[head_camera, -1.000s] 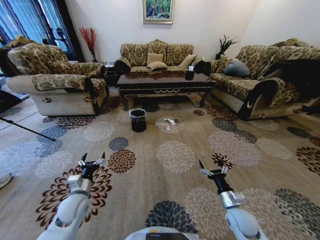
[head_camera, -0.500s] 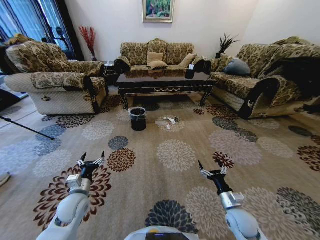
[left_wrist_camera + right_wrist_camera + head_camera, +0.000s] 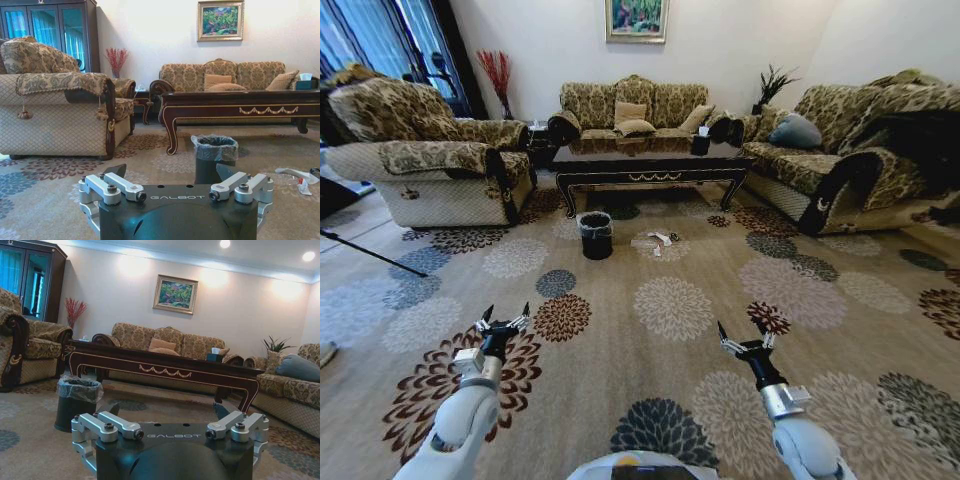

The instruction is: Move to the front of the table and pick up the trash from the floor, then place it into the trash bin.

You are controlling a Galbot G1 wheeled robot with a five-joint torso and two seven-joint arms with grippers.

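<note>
Two grippers were noted nearest, held over the floral carpet: the left gripper and the right gripper, both with fingers spread and nothing held. Farther on, one trash bin stood before the table, with the trash scattered just beside it. Three sofas were counted around the table.

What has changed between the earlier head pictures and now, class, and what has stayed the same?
The whole head view has shifted slightly, so the camera moved, not the furniture. Nothing was grasped or released. The left gripper and right gripper hang open over the carpet; the white paper trash lies beside the black bag-lined trash bin, before the glossy dark wood table.
</note>
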